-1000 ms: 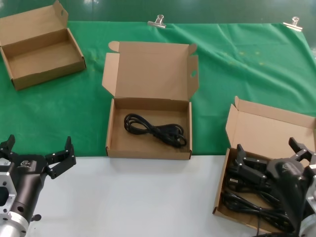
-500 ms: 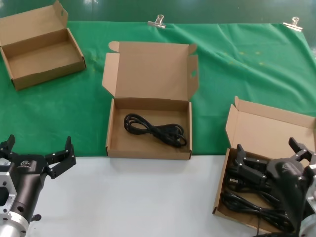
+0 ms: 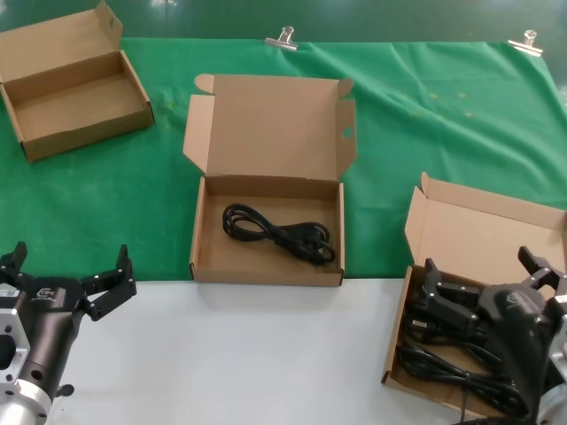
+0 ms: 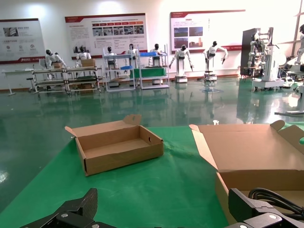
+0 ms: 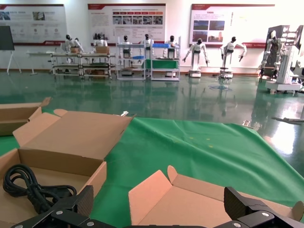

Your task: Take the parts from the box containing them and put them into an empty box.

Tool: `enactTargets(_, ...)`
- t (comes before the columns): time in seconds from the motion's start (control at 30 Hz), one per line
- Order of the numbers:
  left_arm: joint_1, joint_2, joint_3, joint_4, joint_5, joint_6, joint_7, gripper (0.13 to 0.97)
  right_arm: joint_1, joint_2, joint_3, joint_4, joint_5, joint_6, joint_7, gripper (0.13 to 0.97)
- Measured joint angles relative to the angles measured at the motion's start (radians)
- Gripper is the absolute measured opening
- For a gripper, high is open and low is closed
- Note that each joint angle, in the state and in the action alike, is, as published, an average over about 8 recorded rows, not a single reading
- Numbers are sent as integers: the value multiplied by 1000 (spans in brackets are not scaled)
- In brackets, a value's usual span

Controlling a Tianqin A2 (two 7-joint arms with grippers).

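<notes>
Green cloth (image 3: 443,115), pinned at its far edge by two metal clips (image 3: 282,37), covers the back of a white table (image 3: 266,354); a hall with shelving and parked robots lies behind, seen in both wrist views. Three open cartons stand on this surface, lids hinged upward so each tray is reachable from above. At the robot's right, half on the white area, the box containing the parts (image 3: 478,230) holds a pile of black power cables (image 3: 443,359), partly hidden by the arm. In the middle, on the cloth, the receiving box (image 3: 266,230) already holds one bundled cable (image 3: 282,233), lying diagonally on the tray floor. Far left, a third carton (image 3: 75,88) holds nothing visible. The right gripper (image 3: 487,288) hangs directly over the cable pile with its fingers spread wide, clamped on nothing, probably lined up to descend for the next bundle; it is not touching the cables. The left gripper (image 3: 66,279) waits near the front left of the table, fingers likewise apart and holding nothing, well clear of all three cartons.
</notes>
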Motion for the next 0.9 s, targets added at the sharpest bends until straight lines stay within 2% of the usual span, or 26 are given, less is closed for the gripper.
enactTargets(0.9,0,0,0,0,0,0,0,966,0,0,0,0,0,0,0,966)
